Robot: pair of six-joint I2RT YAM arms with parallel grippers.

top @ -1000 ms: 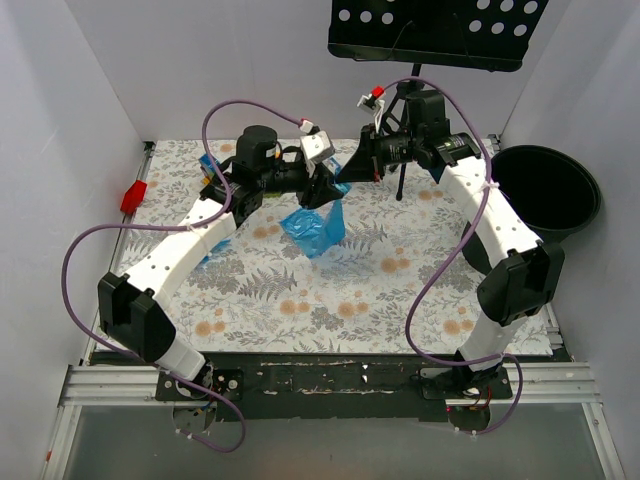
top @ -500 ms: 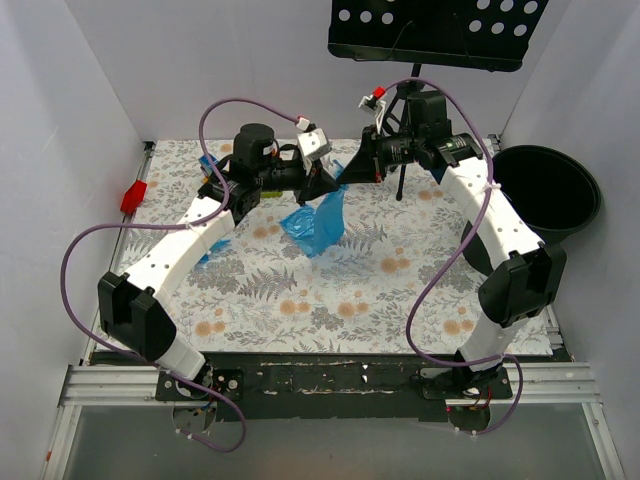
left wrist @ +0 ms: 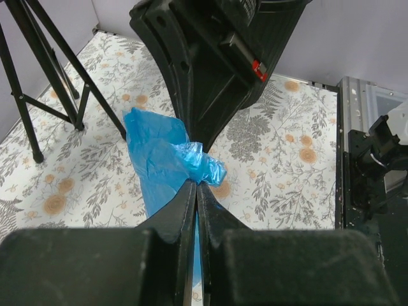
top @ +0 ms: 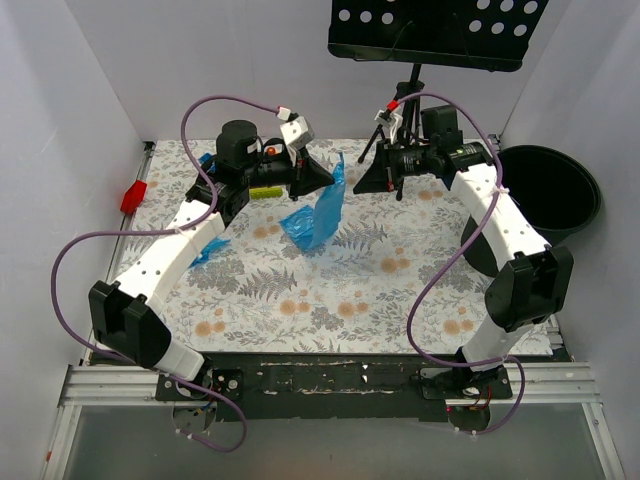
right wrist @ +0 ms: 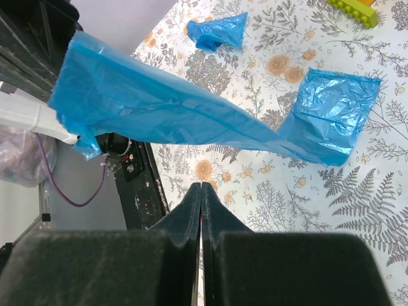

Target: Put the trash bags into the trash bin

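Overhead and wrist views, read from left to right. A red object sat at the left edge of the flower-printed worktop. Near it, a small trash bag lay as a crumpled blue wad on the worktop, partly under my left arm. My right wrist view showed the same wad lying apart from a green toy block.

My left claw was raised above the far middle of the worktop. Its fingers were clamped on the bunched top of the large trash bag. From that pinch the blue film hung down at a slant, and its lower, folded end rested on the worktop. In the right wrist view the film was drawn out as a long band from my left claw to that resting end.

My right claw faced the left one from just beside the bag's top. Its fingers were pressed together with nothing between them and were clear of the film.

A black perforated music stand stood on its tripod at the back. The black trash bin stood at the far right, well apart from both bags, with no blue film visible inside it.
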